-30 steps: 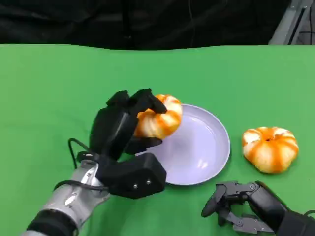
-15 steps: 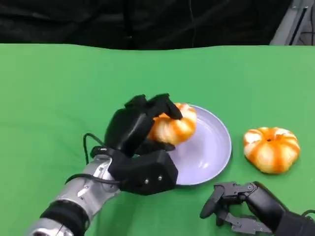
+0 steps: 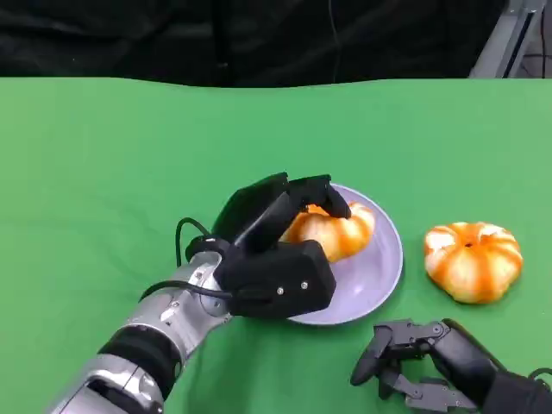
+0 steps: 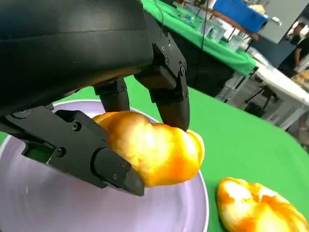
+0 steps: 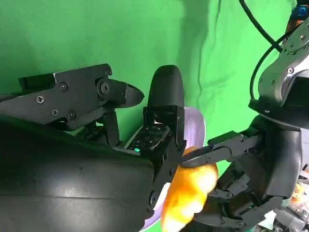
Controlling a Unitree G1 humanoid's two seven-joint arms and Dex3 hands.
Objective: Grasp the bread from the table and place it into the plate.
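Now: bread over the plate
Left robot hand [image 3: 280, 226] clamps the bread [image 3: 338, 231] above the lavender plate [image 3: 379, 274]; right robot hand [image 3: 405, 358] rests empty, fingers closed.

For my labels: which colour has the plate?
Pale lilac plate, plain, clearest in the head view.

The bench [image 3: 103, 155] is showing a uniform bright green. The plate [image 3: 379, 276] is showing pale lavender, unpatterned. The bread [image 3: 341, 233] in the left hand [image 3: 272, 250] is showing glossy golden orange with paler cream streaks. A second bread [image 3: 473, 260], beside the right hand [image 3: 414, 366], is wearing orange and white stripes fanning from its centre. Both hands are showing black; the left forearm [image 3: 147, 336] is showing silver with a black cable [image 3: 185, 233].
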